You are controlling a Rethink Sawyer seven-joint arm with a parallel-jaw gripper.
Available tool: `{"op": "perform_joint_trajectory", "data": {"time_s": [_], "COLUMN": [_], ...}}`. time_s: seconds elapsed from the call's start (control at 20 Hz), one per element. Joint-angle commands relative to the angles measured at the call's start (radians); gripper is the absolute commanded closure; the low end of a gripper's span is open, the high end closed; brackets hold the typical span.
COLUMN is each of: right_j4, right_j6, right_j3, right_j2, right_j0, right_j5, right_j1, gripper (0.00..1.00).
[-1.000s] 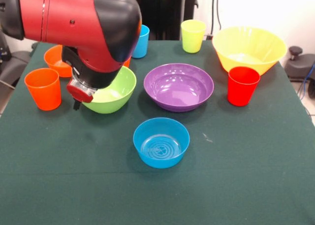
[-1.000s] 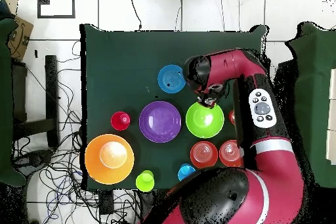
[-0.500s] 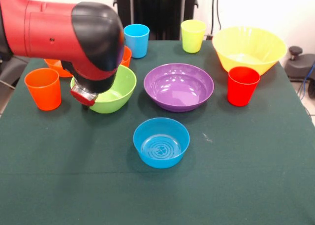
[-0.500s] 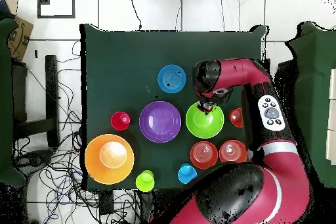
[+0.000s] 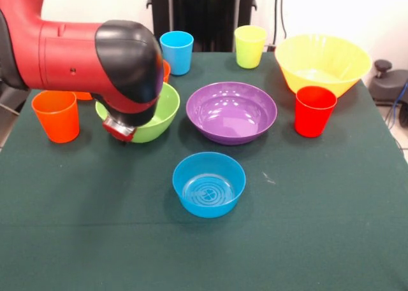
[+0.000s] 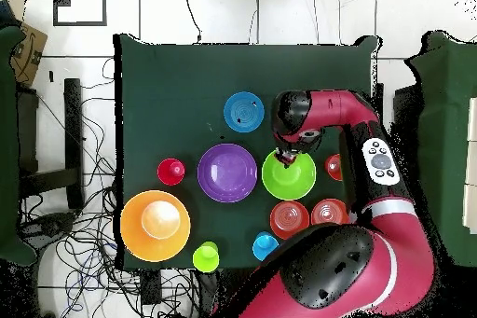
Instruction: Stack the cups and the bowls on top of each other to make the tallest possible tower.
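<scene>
My gripper (image 5: 123, 137) hangs at the near left rim of the lime green bowl (image 5: 158, 113), the arm's black housing covering much of that bowl. From above, the gripper (image 6: 287, 155) sits on the rim of the green bowl (image 6: 291, 179) nearest the small blue bowl (image 6: 243, 111). That blue bowl (image 5: 209, 183) stands alone near the front. The purple bowl (image 5: 231, 111) is central and the yellow bowl (image 5: 322, 60) is back right. Cups stand apart: orange (image 5: 56, 115), light blue (image 5: 176, 51), yellow-green (image 5: 250, 46), red (image 5: 315, 110). Nothing is stacked.
Two small orange bowls (image 6: 290, 219) (image 6: 328, 212) sit behind the green bowl, mostly hidden by the arm in the front view. The dark green tablecloth (image 5: 319, 208) covers the table. Cables lie on the floor (image 6: 84, 240) beside it.
The gripper has shifted right and slightly lower along the green bowl's near rim. The arm's housing has swung with it. The cups and other bowls have stayed put.
</scene>
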State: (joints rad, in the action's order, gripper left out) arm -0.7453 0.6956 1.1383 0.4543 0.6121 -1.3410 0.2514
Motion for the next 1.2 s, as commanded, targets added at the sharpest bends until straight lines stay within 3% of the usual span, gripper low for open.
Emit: {"op": "perform_joint_trajectory", "data": {"time_s": [0.05, 0.1, 0.15, 0.85, 1.2], "right_j4": [0.002, 0.004, 0.005, 0.000, 0.001], "right_j6": [-0.074, -0.075, -0.075, -0.070, -0.100], "right_j3": [0.034, 0.033, 0.030, 0.031, 0.028], "right_j2": [0.029, 0.029, 0.028, 0.026, 0.031], "right_j0": [-0.039, -0.040, -0.041, -0.046, -0.054], "right_j5": [0.047, 0.044, 0.042, 0.053, 0.014], "right_j1": [-0.019, -0.018, -0.018, -0.014, 0.062], "gripper": [0.00, 0.00, 1.00, 1.00, 1.00]}}
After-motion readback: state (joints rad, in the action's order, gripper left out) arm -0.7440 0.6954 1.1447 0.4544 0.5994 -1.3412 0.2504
